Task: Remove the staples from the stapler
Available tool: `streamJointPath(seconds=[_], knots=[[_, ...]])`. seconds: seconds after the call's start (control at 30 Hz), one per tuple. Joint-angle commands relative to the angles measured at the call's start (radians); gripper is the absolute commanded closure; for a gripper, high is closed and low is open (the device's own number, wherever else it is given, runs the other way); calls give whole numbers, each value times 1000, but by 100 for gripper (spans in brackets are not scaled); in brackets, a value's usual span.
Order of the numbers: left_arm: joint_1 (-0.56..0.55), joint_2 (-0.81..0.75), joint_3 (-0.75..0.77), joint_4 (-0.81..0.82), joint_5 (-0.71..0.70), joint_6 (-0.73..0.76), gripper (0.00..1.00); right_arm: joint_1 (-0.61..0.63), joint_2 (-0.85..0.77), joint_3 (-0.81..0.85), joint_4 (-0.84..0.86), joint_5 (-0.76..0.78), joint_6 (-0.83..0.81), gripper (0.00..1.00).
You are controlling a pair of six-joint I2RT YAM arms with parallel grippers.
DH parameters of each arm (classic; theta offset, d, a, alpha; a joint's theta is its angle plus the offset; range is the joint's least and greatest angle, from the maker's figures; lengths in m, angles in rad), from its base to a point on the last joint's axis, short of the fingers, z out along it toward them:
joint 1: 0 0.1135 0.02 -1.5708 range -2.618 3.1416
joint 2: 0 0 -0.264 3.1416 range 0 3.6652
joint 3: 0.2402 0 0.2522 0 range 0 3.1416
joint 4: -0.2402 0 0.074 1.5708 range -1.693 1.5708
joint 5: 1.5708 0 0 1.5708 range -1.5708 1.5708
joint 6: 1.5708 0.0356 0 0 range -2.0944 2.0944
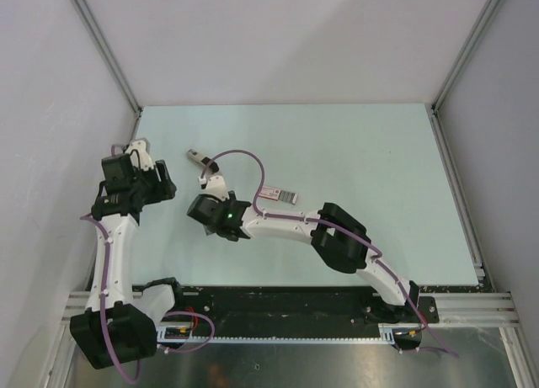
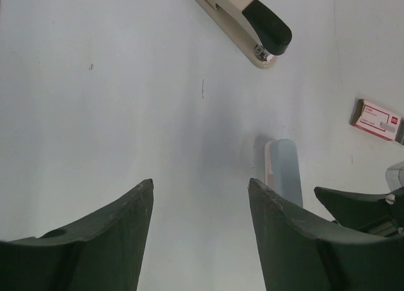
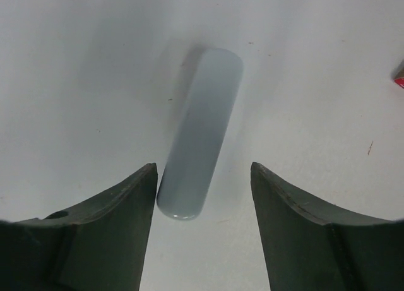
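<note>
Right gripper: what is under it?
A pale grey bar lies flat on the table, its near end between the right gripper's open fingers. Whatever is beneath the bar is hidden.

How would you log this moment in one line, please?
left gripper: open, empty | right gripper: open over grey bar | stapler: untouched

The pale green worktop (image 1: 362, 152) carries three loose things, all apart from one another. A beige stapler (image 2: 240, 16) with a dark end lies slantwise at the far left. A small red-and-white box (image 2: 377, 119) lies flat towards the middle. A rounded pale grey bar (image 3: 201, 130) lies between them, nearer than the stapler.
</note>
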Motion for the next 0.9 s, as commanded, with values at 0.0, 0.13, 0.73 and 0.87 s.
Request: streamJointPath(seconds=[0.0,0.13,0.73,0.87], knots=[[11,-28,-1,-2,27,64,31,-7,26,73,-25,32,34,36],[10,-37,-4,-12,37,75,25,-9,42,90,-29,27,37,38],[11,-43,-7,-32,32,116,1,-29,77,122,-47,-59,30,58],[10,-53,-9,-36,34,127,1,-28,75,126,-55,-59,30,70]])
